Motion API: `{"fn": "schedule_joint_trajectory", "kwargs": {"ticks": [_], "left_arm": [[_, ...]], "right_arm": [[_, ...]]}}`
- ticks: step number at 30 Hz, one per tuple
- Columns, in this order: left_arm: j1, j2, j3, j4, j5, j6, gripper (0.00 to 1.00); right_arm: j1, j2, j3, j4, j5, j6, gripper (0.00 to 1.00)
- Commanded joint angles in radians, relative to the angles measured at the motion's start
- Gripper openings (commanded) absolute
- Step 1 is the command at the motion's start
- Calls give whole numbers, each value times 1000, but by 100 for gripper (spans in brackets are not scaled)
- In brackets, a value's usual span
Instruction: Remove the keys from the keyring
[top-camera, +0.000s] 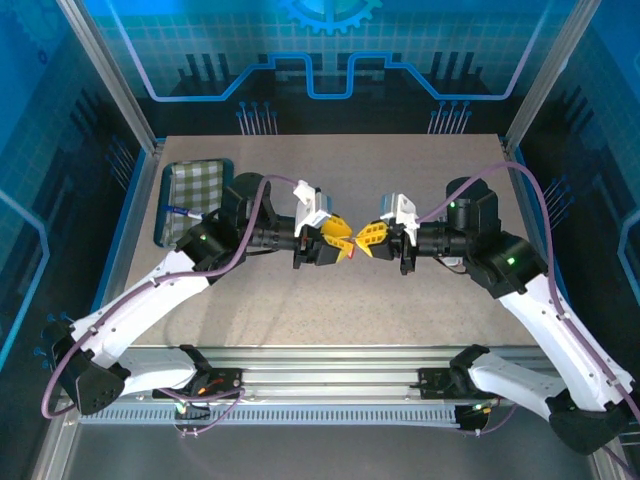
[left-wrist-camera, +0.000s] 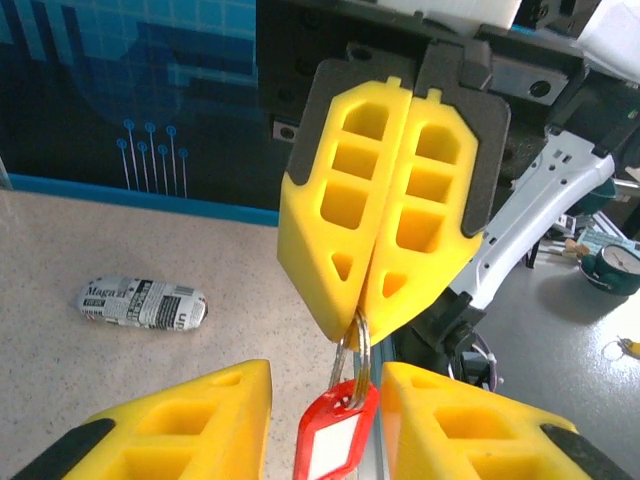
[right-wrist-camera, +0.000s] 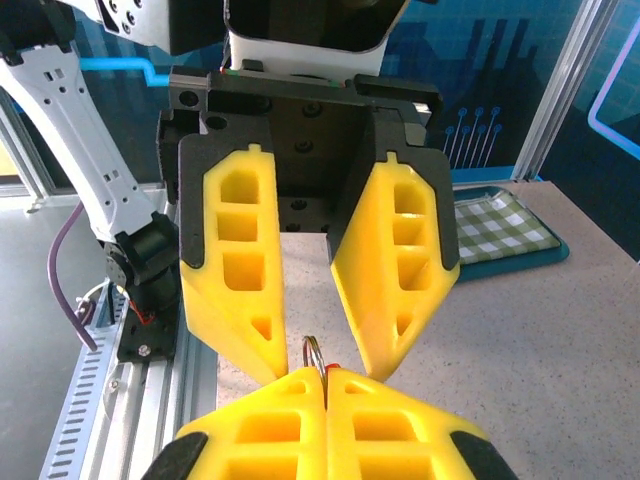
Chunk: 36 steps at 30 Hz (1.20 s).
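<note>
Above the desk (top-camera: 300, 310), the right gripper (left-wrist-camera: 357, 318) clenches the one keyring (left-wrist-camera: 360, 352) by its silver loop, its one red tag (left-wrist-camera: 335, 440) hanging between the two spread fingers (left-wrist-camera: 200, 420) of the released left gripper (left-wrist-camera: 328, 385); one checked tray (top-camera: 200, 180) lies far left

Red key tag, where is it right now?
Left wrist view: the red key tag hangs between the left hand's open fingers, from a metal ring pinched in the right hand's shut fingertips, over the table.

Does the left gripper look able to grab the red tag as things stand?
Probably yes: the left gripper's open fingers flank the red tag, which hangs free from the metal ring pinched by the shut right gripper; nothing sits between.
</note>
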Motion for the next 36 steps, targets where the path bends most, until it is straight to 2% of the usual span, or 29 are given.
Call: {"fn": "schedule_joint_trajectory", "kwargs": {"ticks": [1,6,9,13,20,27,33,36], "left_arm": [[-5,-9,58,-97,-4,53,35],[-3,-14,76,-172,-19,79,39],[-3,-12,79,-180,-14,78,39],[-2,-2,92,-213,-7,93,34],[-4,14,92,-213,7,89,38],[-7,32,98,-186,30,74,37],[-16,51,110,-197,39,76,33],[-20,54,113,-194,47,79,22]], "right_arm": [[31,13,54,-102,42,-69,0],[69,51,109,-214,140,-142,0],[80,56,110,-212,142,-141,0],[83,58,119,-209,149,-137,0],[85,58,122,-201,136,-132,0],[90,61,123,-199,132,-132,0],[91,59,120,-192,135,-133,0],[90,62,121,-193,134,-133,0]]}}
